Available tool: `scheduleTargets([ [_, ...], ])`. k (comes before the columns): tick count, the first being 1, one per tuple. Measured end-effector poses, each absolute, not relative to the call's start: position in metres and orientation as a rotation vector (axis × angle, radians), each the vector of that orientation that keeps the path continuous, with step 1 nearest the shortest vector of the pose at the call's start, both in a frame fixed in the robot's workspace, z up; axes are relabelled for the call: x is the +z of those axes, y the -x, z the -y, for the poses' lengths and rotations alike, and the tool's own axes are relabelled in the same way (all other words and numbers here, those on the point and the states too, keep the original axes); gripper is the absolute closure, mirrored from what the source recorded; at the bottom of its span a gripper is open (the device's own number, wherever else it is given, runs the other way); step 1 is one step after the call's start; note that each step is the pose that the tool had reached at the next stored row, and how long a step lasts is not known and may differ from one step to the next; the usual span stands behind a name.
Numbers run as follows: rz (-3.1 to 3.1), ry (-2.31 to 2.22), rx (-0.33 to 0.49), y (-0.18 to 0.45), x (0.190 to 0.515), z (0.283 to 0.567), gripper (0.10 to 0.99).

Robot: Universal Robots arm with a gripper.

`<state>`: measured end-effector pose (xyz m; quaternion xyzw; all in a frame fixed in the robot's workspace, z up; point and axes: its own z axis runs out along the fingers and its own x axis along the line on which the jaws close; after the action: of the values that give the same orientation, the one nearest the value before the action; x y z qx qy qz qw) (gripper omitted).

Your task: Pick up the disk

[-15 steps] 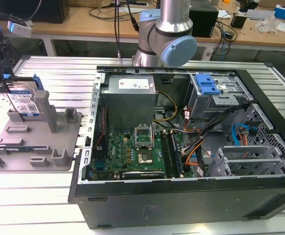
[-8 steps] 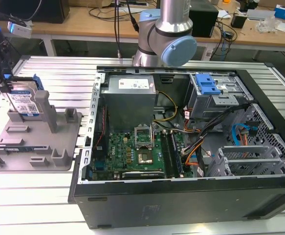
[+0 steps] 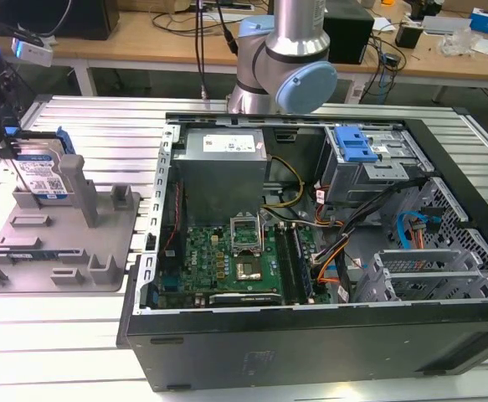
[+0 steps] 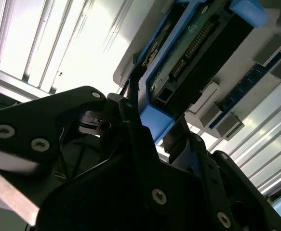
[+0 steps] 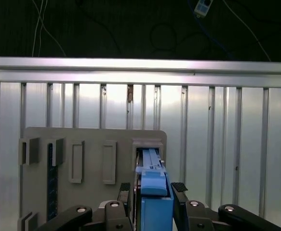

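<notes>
While I watched the first wrist view, my gripper had a finger on each side of the disk, seemingly clamped on it. The disk stood on edge in the grey holder, beside the open computer case.

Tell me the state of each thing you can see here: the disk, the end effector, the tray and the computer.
disk, standing upright on edge in a slot of the holder tray.
end effector, lowered over the disk's upper edge; whether it grips cannot be told.
holder tray, lying flat on the table, carrying the disk.
computer case, lying on its side, side panel off, circuit board exposed.
</notes>
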<state>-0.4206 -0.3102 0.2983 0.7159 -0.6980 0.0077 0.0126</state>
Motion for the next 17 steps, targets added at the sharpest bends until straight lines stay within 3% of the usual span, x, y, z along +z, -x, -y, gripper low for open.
scheduleTargets([
  [11, 2.176, -2.231, 0.024, 0.4206, 0.2979, 0.3102, 0.631],
  [13, 2.176, -2.231, 0.024, 0.4206, 0.2977, 0.3102, 0.643],
  [14, 2.176, -2.231, 0.024, 0.4206, 0.2975, 0.3102, 0.71],
  [17, 2.176, -2.231, 0.024, 0.4206, 0.2972, 0.3104, 0.718],
])
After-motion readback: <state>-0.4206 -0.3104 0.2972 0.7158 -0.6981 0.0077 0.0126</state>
